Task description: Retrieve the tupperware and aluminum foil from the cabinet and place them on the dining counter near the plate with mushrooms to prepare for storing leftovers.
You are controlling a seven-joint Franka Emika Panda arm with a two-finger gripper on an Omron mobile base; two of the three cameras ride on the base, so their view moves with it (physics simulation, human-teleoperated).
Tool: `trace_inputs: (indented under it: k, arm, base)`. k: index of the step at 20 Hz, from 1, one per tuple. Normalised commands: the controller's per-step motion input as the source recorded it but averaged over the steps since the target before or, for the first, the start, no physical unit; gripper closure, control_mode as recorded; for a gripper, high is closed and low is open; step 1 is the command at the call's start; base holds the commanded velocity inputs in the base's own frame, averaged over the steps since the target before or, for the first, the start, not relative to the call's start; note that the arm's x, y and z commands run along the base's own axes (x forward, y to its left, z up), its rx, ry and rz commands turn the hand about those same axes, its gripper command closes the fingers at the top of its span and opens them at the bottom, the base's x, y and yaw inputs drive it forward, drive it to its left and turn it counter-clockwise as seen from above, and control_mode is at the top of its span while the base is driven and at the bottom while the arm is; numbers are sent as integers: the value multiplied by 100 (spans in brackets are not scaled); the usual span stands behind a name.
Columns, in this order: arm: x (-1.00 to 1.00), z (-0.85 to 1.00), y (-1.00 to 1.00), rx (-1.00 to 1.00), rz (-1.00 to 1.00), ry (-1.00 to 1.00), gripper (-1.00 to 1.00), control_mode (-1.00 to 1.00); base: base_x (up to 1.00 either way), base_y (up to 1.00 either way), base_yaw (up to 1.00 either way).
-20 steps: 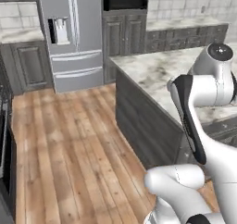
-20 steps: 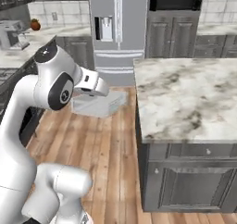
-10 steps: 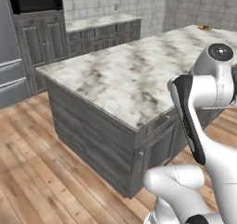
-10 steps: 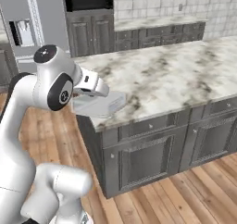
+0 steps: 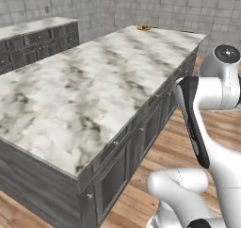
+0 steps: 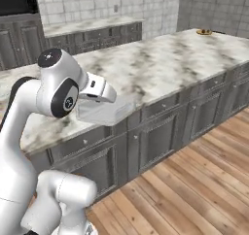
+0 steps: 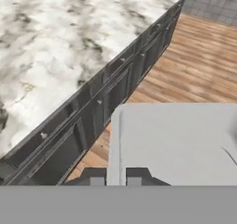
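My gripper (image 7: 115, 177) is shut on the edge of the tupperware (image 7: 176, 144), a flat pale grey lidded container held level in front of the arm. In the right base view the tupperware (image 6: 104, 111) hangs at the near edge of the dining counter (image 6: 160, 64), level with its white marble top, with the gripper (image 6: 98, 102) just behind it. The plate with mushrooms (image 6: 204, 32) is small and yellow and sits at the island's far end; the left base view has the plate (image 5: 144, 28) there too. The aluminum foil and the cabinet are out of view.
The island's dark panelled base (image 5: 136, 142) faces me, with wood floor (image 6: 194, 180) running along its side. Behind the island a second marble counter (image 5: 37, 27) stands against a grey tiled wall (image 6: 97, 1).
The whole picture has swung as the base moved: the fridge has left view and the island now lies in front. The arm keeps its pose, the gripper still shut on the tupperware.
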Motion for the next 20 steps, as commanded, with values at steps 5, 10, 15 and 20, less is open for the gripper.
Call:
trace_inputs:
  k: [5,10,15,20]
  arm:
    - [0,0,0,0,0,0,100,100]
    - [0,0,0,0,0,0,100,100]
    - [0,0,0,0,0,0,100,100]
    - [0,0,0,0,0,0,100,100]
  base:
    - [98,-78,-43]
    - [94,-74,-45]
    - [97,-58,-43]
    - [100,-52,-32]
